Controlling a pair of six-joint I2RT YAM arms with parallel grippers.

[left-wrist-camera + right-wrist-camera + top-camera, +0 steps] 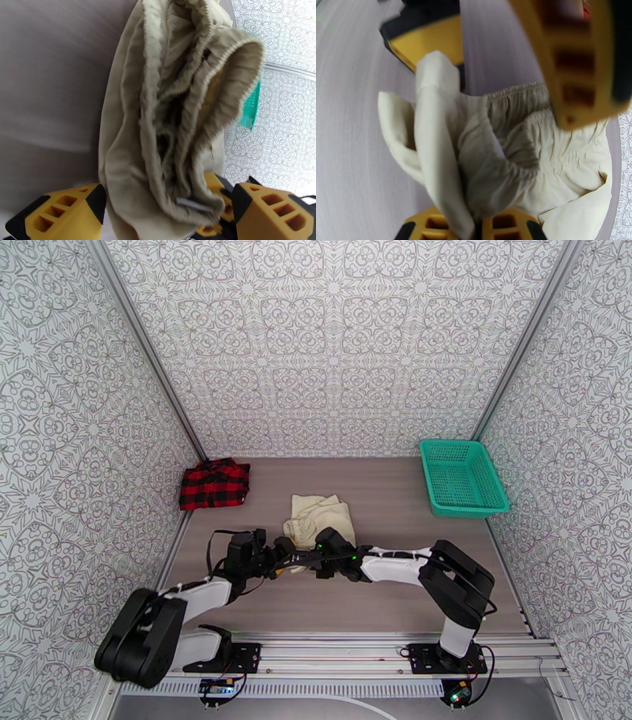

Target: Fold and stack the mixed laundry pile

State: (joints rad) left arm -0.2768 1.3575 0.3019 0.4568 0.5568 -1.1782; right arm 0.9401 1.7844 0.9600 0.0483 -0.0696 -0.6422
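A cream-beige cloth [322,515] with a gathered waistband lies crumpled mid-table. My right gripper [474,227] is shut on a fold of this cloth [446,165] at its near edge, lifting it. My left gripper [166,215] stands open, its yellow fingers [59,213] wide on either side of the cloth's [170,118] lower end without pinching it. From above, both grippers meet at the cloth's near-left corner, left gripper [283,548] beside right gripper [322,546]. The red-and-black checked flannel shirt [215,483] lies bunched at the back left by the wall.
A teal mesh basket [462,477] stands at the back right against the wall. Patterned walls close in the table on three sides. Bare grey tabletop [379,493] lies between the cloth and the basket.
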